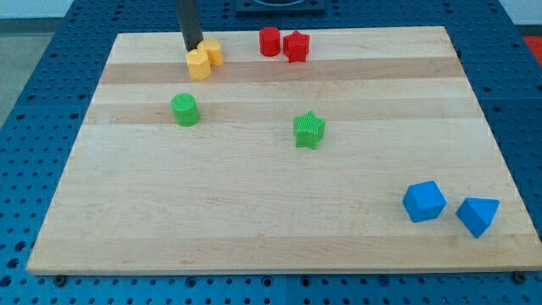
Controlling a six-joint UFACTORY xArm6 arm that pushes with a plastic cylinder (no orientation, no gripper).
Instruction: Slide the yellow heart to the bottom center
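Two yellow blocks touch each other near the view's top left of the wooden board (271, 212). One yellow block (212, 52) lies just right of my tip (193, 47). The other yellow block (198, 64) lies just below the tip. I cannot tell which of the two is the heart. The dark rod comes down from the view's top edge, and its tip stands at the board's top edge, against or very close to both yellow blocks.
A red cylinder (269, 41) and a red star (296, 46) sit at the top centre. A green cylinder (185, 109) lies below the yellow blocks and a green star (309, 130) near the middle. A blue cube (423, 202) and a blue wedge (478, 215) sit at the bottom right.
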